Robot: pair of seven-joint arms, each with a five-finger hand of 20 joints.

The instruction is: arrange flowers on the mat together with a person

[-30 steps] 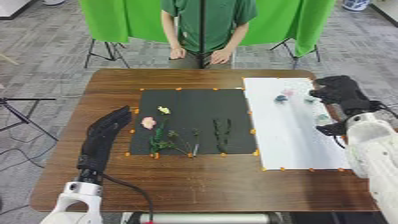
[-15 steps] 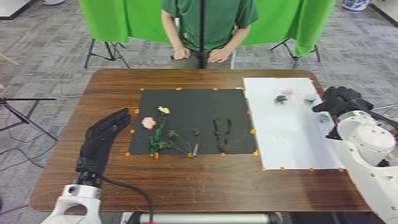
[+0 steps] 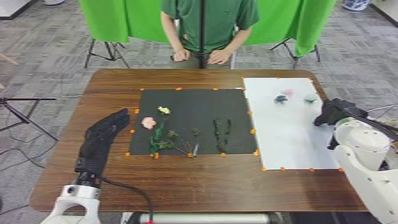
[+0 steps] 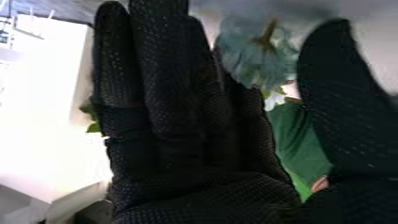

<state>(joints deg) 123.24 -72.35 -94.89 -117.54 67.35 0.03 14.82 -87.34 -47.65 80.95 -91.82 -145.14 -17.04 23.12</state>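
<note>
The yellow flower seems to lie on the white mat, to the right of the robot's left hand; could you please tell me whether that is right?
Not quite: the head view shows the yellow flower on the black mat, not the white one. It is indeed to the right of the left hand.

We see brown wood grain with a soft gloss on the table (image 3: 191, 192), while the dark mat (image 3: 188, 102) looks matt and the white sheet (image 3: 289, 135) smooth, with a faint sheen. We find black fabric on the left hand (image 3: 105, 127) and right hand (image 3: 336, 111) (pitted like fine mesh, close up), smooth plastic-looking white casing on the right arm (image 3: 364, 165), and thin, cloth-like petals on the pale blue flower (image 4: 253, 55).
</note>
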